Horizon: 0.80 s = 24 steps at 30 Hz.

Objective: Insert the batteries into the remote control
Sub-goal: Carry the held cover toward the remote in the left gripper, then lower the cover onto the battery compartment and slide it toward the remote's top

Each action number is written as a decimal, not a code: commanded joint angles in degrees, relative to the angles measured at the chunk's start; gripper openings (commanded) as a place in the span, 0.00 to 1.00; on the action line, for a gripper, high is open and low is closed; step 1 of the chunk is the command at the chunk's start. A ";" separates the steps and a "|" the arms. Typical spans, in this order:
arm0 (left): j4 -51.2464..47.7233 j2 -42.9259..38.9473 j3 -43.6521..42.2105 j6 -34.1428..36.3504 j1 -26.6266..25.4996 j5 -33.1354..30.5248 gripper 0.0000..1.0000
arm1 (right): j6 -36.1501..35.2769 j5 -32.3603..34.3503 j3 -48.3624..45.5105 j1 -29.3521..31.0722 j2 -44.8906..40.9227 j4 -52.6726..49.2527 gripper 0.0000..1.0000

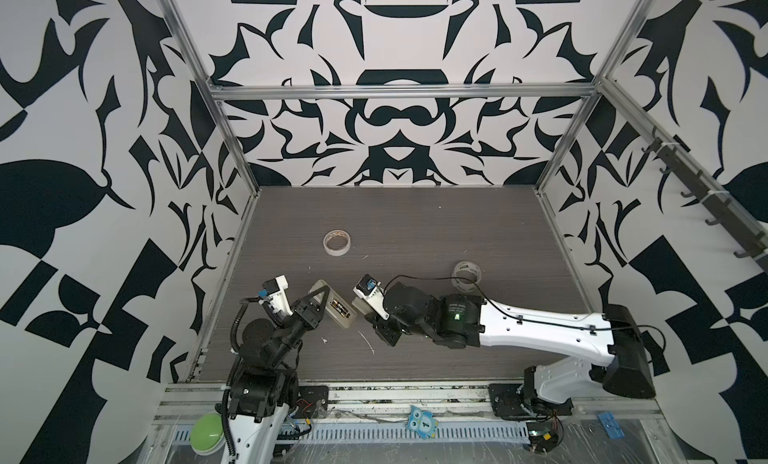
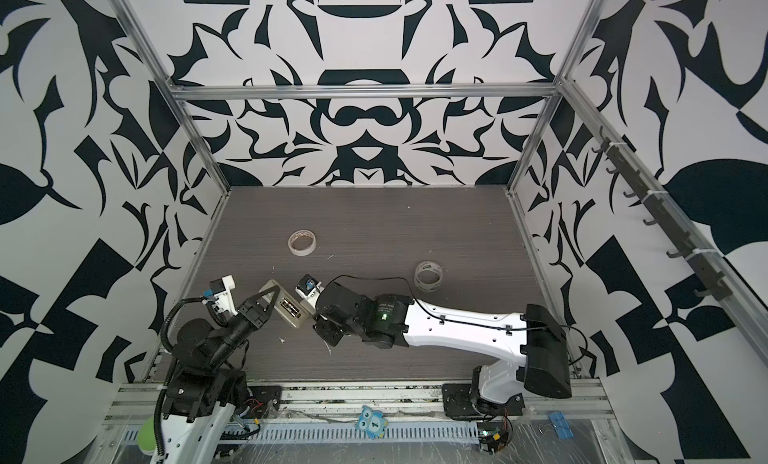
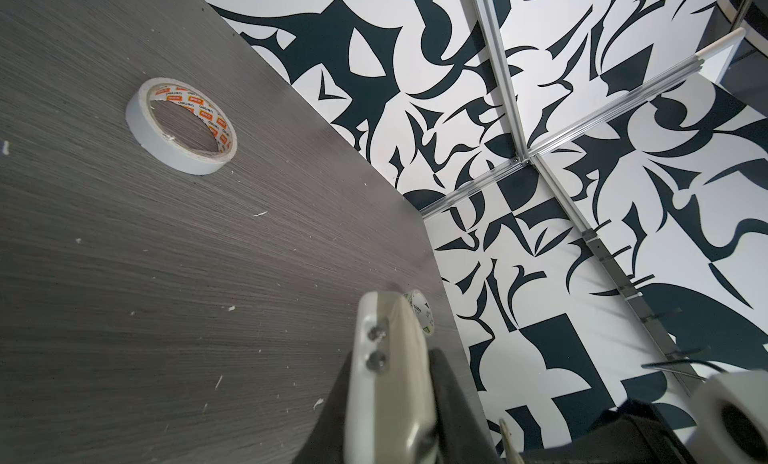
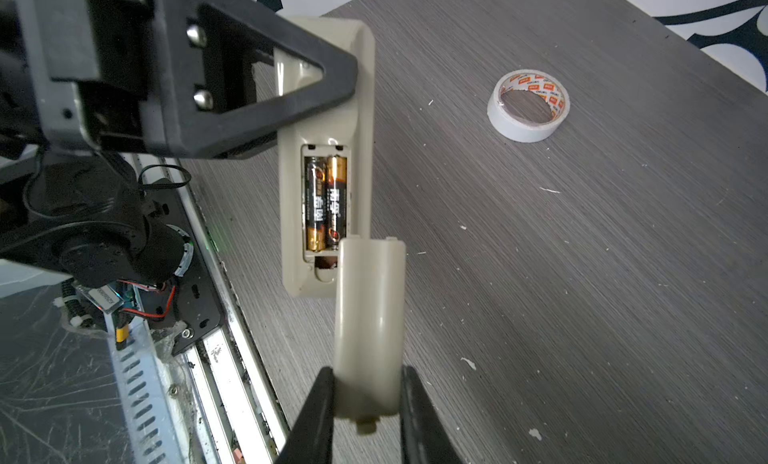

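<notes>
Low and left of centre in both top views: remote control clamped at one end in the narrowly parted left tool, back up, both batteries already seated side by side in the open bay. Just beside its free end, battery cover nipped between the narrowly parted jaws of the right tool (small nubs leading). Probably best to square the cover with the bay's long sides, lay it flat, then slide it toward the left tool, keeping that clamp firm so nothing swivels over the desk.
</notes>
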 commanded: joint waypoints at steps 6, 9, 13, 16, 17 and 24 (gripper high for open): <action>3.21 -0.75 -0.21 -0.58 -0.02 2.07 0.00 | 1.45 -1.22 3.85 0.33 0.96 -1.31 0.00; 3.37 -0.82 0.05 -0.67 -0.02 2.63 0.00 | 1.59 -1.68 4.32 0.43 0.87 -1.40 0.00; 3.56 -0.82 0.27 -0.67 -0.02 2.99 0.00 | 1.49 -1.61 5.48 0.82 1.12 -1.96 0.00; 3.61 -0.82 0.40 -0.50 -0.02 3.00 0.00 | 1.40 -1.53 6.38 1.13 1.71 -2.39 0.00; 3.63 -0.82 0.48 -0.49 -0.04 2.94 0.00 | 1.40 -1.44 6.65 1.23 2.07 -2.59 0.00; 3.65 -0.81 0.66 -0.06 -0.02 2.67 0.00 | 1.07 -0.97 8.88 1.61 4.14 -3.74 0.00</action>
